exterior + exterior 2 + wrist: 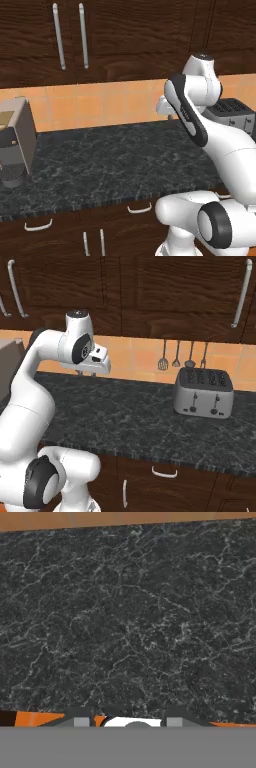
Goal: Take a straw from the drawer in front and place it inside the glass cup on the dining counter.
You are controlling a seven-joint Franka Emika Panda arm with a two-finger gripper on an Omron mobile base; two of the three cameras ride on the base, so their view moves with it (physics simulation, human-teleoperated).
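My gripper (pixel 85 373) hangs over the black speckled counter (pixel 110 165), pointing down, high above its front edge. In the hand view its two dark fingertips (pixel 81 722) stand apart at the bottom, open, with only counter stone ahead of them. The drawer (pixel 125 214) is a shallow dark-brown front with a curved silver handle (pixel 139 208) under the counter edge, and it is shut. In the right base view the same drawer (pixel 165 465) sits below the counter's front edge. The straw is hidden. The glass cup and the dining counter are out of view.
A grey coffee machine (pixel 15 142) stands at the counter's left end and a silver toaster (pixel 203 392) at the right. Utensils (pixel 182 356) hang on the orange tiled wall. Another drawer handle (pixel 37 226) is further left. Dark upper cabinets (pixel 70 35) hang above.
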